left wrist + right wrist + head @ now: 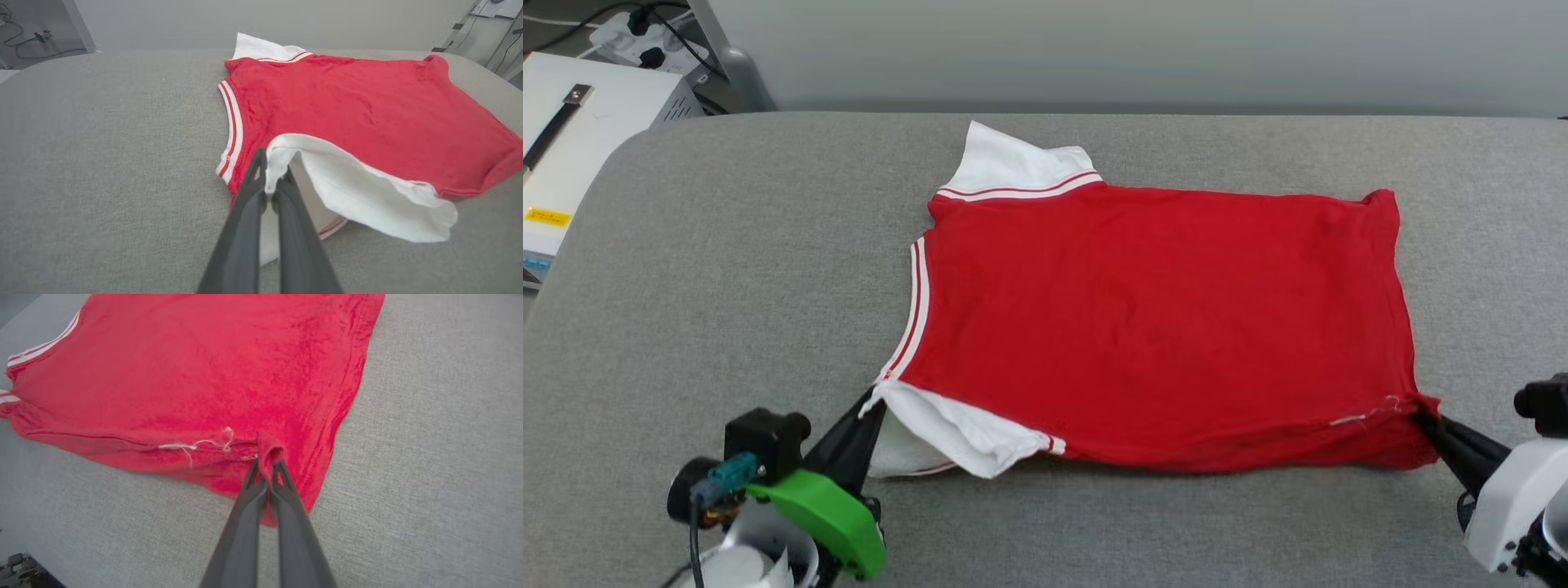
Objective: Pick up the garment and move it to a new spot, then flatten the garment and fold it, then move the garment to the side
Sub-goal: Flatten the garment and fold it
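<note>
— Garment [1160, 327]: location and condition?

— Spread red side up across the middle of the grey counter [727, 286], with the collar end toward the robot's left and the hem toward its right. No numerals show on the upper face. The far sleeve [1013, 163] lies flat. The near sleeve [964, 433] is raised off the counter.

— State of the fingers?

— The left fingers [866, 420] are closed tight on the edge of the near sleeve, with white cloth pinched between them. The right fingers [1433, 425] are closed on the near hem corner, with a small bunch of red fabric caught at their tips.

— Step in hand?

— In my judgement, flattening is still under way and the fold has yet to start. Both near corners are gripped, and nothing is laid over yet.

— Requirement for the next move?

— Both arms should lower the near edge to the counter together, with the cloth taut between them, and then let go. Risk noted: the near sleeve is held only by its edge and may bunch as it is laid down.
</note>
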`<state>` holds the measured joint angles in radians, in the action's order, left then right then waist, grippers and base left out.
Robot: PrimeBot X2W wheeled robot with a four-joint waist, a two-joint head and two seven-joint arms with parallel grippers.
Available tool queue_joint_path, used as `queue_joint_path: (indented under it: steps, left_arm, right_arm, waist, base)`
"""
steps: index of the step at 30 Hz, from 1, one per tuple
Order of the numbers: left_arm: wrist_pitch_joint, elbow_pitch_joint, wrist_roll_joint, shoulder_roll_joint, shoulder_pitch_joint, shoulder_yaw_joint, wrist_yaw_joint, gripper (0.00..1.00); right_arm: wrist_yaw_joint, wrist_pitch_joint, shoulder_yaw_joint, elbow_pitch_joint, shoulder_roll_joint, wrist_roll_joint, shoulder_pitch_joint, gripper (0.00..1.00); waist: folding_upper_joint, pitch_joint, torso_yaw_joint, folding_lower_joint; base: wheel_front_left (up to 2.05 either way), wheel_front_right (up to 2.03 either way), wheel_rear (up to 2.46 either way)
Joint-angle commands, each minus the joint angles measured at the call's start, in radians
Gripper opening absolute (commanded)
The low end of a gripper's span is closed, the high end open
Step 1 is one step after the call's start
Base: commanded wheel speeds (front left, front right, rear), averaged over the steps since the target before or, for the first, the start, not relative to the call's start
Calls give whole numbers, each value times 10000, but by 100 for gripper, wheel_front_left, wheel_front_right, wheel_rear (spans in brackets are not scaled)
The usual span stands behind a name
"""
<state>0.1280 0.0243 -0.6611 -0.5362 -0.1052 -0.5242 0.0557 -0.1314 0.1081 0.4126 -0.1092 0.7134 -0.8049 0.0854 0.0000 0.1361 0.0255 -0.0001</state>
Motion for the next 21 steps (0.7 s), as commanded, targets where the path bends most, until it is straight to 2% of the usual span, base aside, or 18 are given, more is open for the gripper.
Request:
queue_joint_path:
  steps: [1, 9, 16, 21]
  left_arm:
    - [-101, 186, 134, -47, -592, -10, -157, 0]
    - [-315, 2013, 428, 248, -3206, -97, -981, 0]
    - [-66, 4481, 498, 779, -4683, -458, -1549, 0]
    - [239, 6098, 409, 1162, -5111, -864, -1763, 0]
  right_arm:
    - [7, 93, -112, 79, -91, 48, 325, 0]
    - [7, 452, -427, -331, -372, -43, 1721, 0]
    - [7, 685, 211, -1312, -751, 120, 3112, 0]
    - [7, 392, 652, -2418, -985, 410, 3891, 0]
  waist:
    - [0, 301, -112, 1]
    - [0, 1165, -373, 1]
    - [0, 1816, -564, 1]
    - [0, 2041, -583, 1]
  base:
    - [0, 0, 0]
    - [0, 0, 0]
    - [0, 0, 0]
    - [0, 0, 0]
